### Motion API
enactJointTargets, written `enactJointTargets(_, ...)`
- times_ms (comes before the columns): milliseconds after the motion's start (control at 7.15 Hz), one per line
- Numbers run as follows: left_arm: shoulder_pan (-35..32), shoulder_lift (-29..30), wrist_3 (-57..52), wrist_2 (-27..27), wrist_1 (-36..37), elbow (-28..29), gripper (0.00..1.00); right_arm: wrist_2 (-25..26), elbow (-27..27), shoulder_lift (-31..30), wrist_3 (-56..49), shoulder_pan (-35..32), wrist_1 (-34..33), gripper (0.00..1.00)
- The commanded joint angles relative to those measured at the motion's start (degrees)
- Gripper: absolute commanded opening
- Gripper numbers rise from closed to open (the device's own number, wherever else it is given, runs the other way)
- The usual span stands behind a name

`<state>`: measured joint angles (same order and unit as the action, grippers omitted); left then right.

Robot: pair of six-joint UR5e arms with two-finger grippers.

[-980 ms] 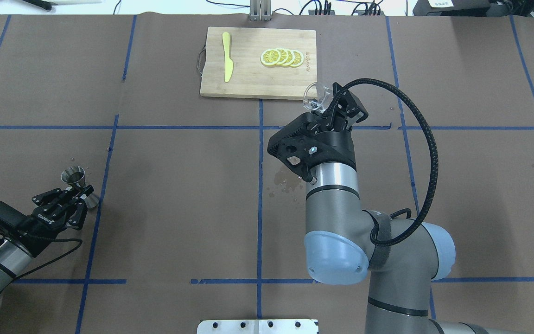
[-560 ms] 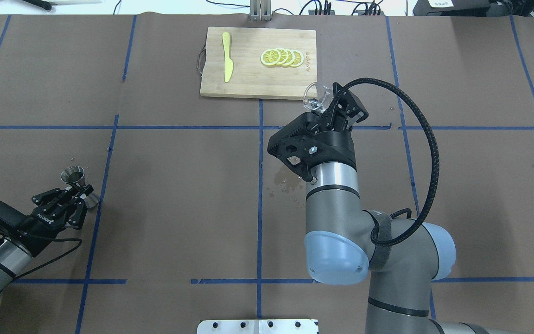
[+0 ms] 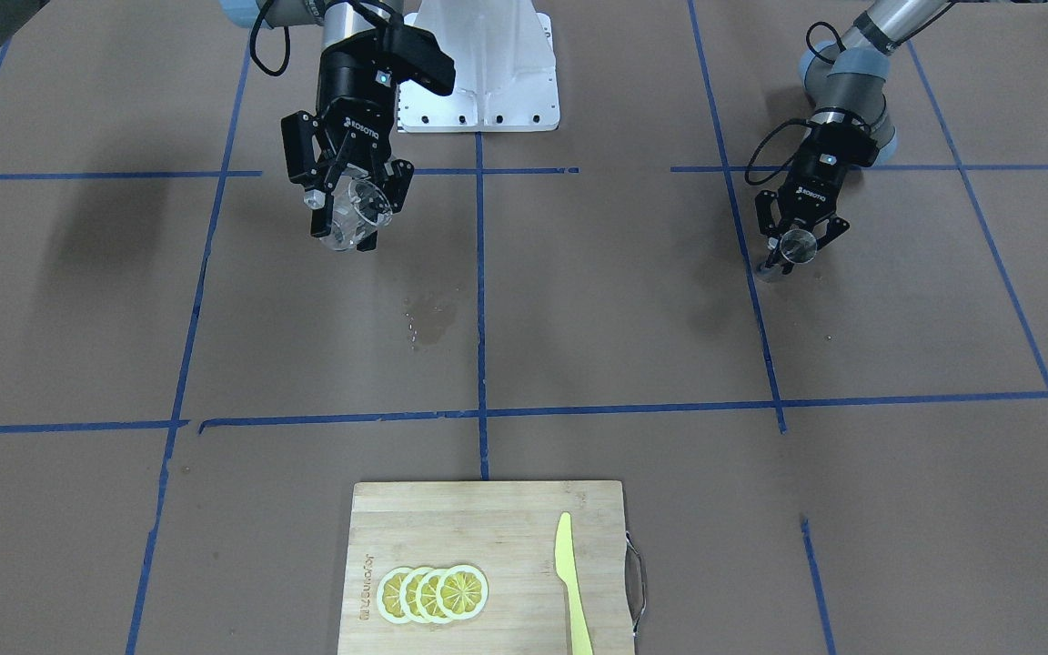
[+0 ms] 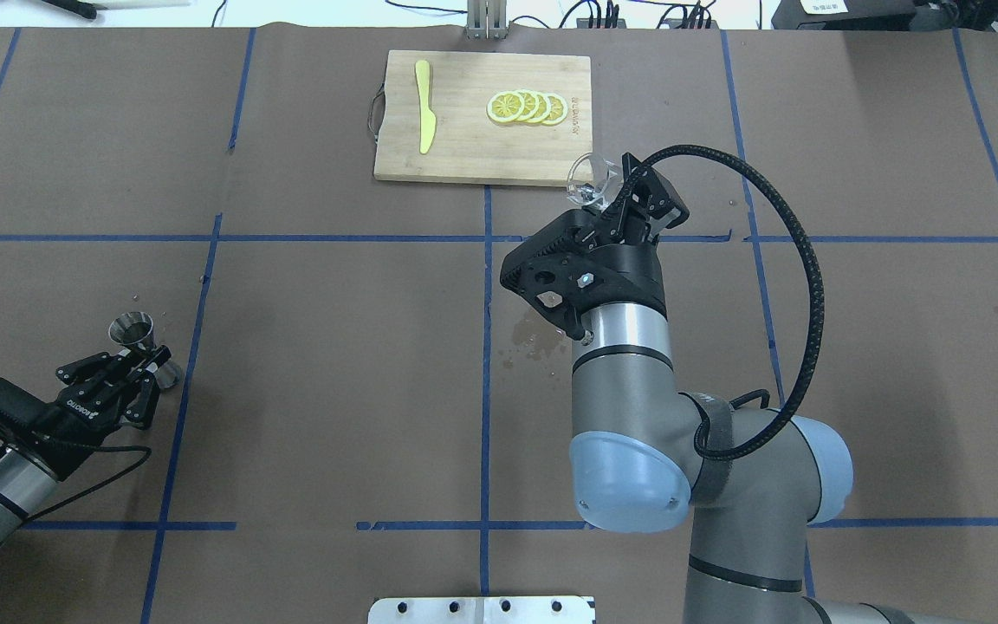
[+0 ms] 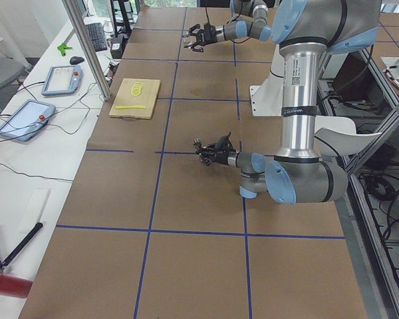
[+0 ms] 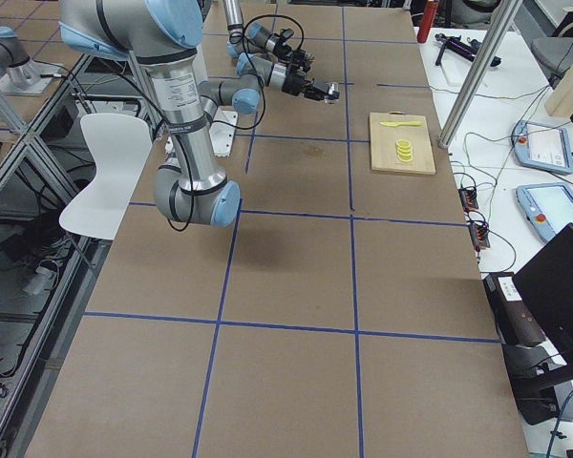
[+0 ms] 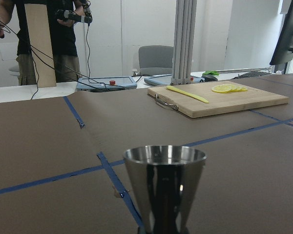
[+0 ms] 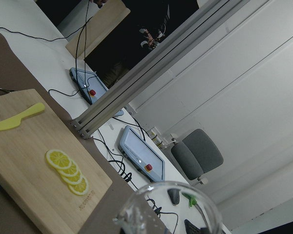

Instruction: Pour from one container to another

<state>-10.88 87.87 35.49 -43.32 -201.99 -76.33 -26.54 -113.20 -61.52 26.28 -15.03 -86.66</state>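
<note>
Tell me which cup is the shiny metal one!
The metal jigger, held by the left gripper. It is silvery and cone-shaped; the other cup, in the right gripper, is a clear glass you can see through.

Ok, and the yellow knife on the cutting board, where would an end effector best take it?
Probably the handle half of the yellow knife, the end farther from the robot. It lies flat on the cutting board, tip pointing toward the robot, so come straight down, fingers closing across its narrow width.
</note>
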Motion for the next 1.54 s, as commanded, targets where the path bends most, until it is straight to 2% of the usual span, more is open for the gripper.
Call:
enactJointTargets(0, 0.1, -0.1, -0.1, 0.1, -0.2, 0.1, 0.10, 0.0, 0.0, 0.0, 0.0, 0.0, 0.0, 0.00)
enactJointTargets(840, 0.2, -0.9, -0.2, 0.5, -0.9, 0.1, 0.53, 0.2, 0.0, -0.1, 0.1, 0.0, 0.0, 0.00)
enactJointTargets(1260, 0.3, -0.9, -0.3, 1.9, -0.8, -0.2, 0.66, 0.2, 0.0, -0.1, 0.1, 0.0, 0.0, 0.00)
enactJointTargets(1400, 0.4, -0.9, -0.3, 1.9, -0.9, -0.2, 0.80, 0.2, 0.0, -0.1, 0.1, 0.0, 0.0, 0.00)
